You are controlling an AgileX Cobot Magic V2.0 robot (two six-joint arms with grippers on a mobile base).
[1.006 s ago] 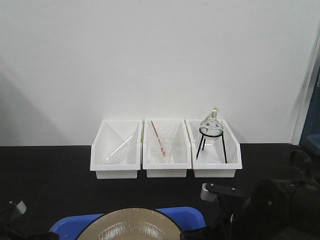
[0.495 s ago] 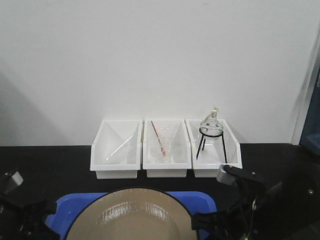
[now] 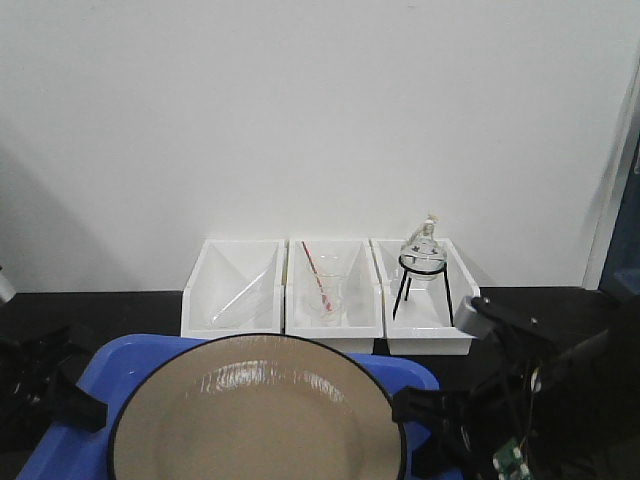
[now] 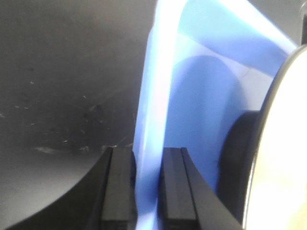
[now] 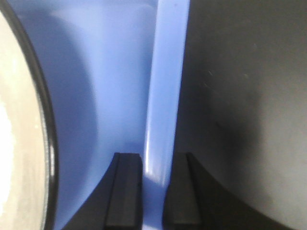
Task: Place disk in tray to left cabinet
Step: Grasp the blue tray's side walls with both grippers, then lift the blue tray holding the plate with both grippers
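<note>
Blue tray (image 3: 402, 373), opposite rims tight inside left claw (image 4: 144, 187) and right claw (image 5: 153, 188).

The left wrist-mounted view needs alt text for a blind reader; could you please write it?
The left end effector clamps the raised rim of a blue tray between its black fingers, seen close up. The tan disk with its black edge lies in the tray at right; dark counter fills the left.

Three white bins (image 3: 333, 344) hold glassware (image 3: 421, 252) on a black counter (image 3: 110, 312).
</note>
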